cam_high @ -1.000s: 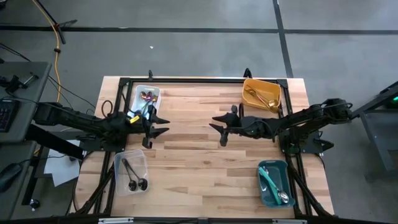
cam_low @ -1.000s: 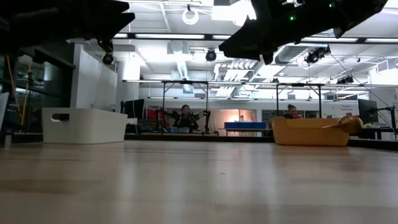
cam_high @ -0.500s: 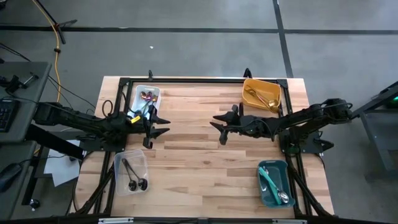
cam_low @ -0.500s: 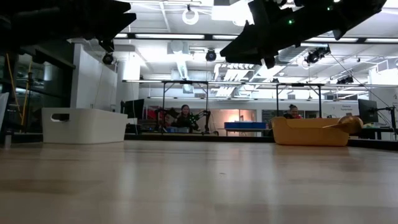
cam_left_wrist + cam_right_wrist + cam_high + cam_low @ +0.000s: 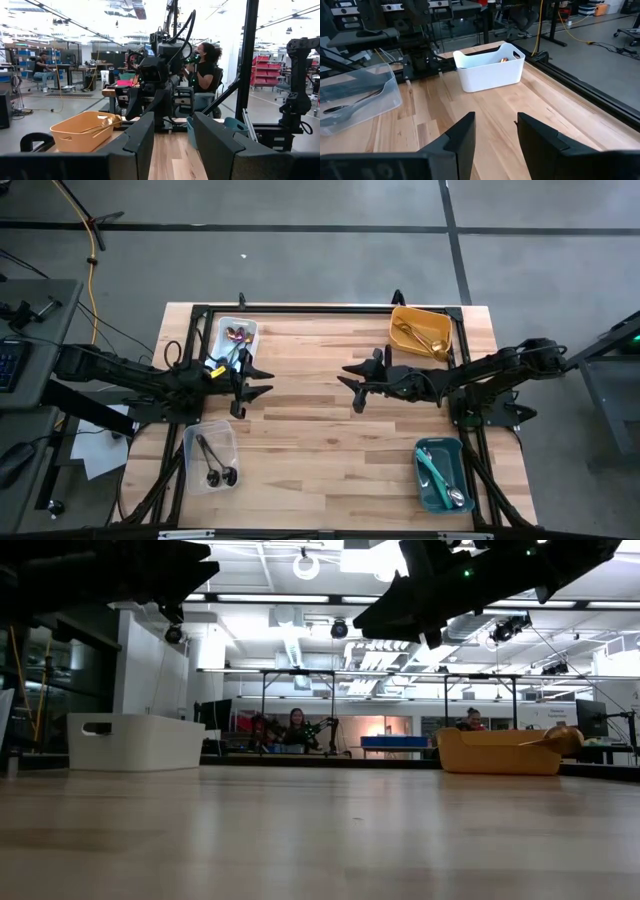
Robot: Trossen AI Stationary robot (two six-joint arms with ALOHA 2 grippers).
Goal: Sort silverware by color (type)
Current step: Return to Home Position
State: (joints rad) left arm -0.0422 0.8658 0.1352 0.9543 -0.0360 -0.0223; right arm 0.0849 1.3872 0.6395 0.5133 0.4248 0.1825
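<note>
The left jaws at 9 o'clock and right jaws at 3 faced each other over the counter [image 5: 310,440], both parted, empty. The silverware [image 5: 236,336] lay binned at the corners: black spoons [image 5: 208,455] at 7, gold spoons [image 5: 418,336] at 1; none seemingly loose between.

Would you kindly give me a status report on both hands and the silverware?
Left hand open, empty, above table. Right hand open, empty, above table. Silverware all in bins. Nothing in the way.
</note>
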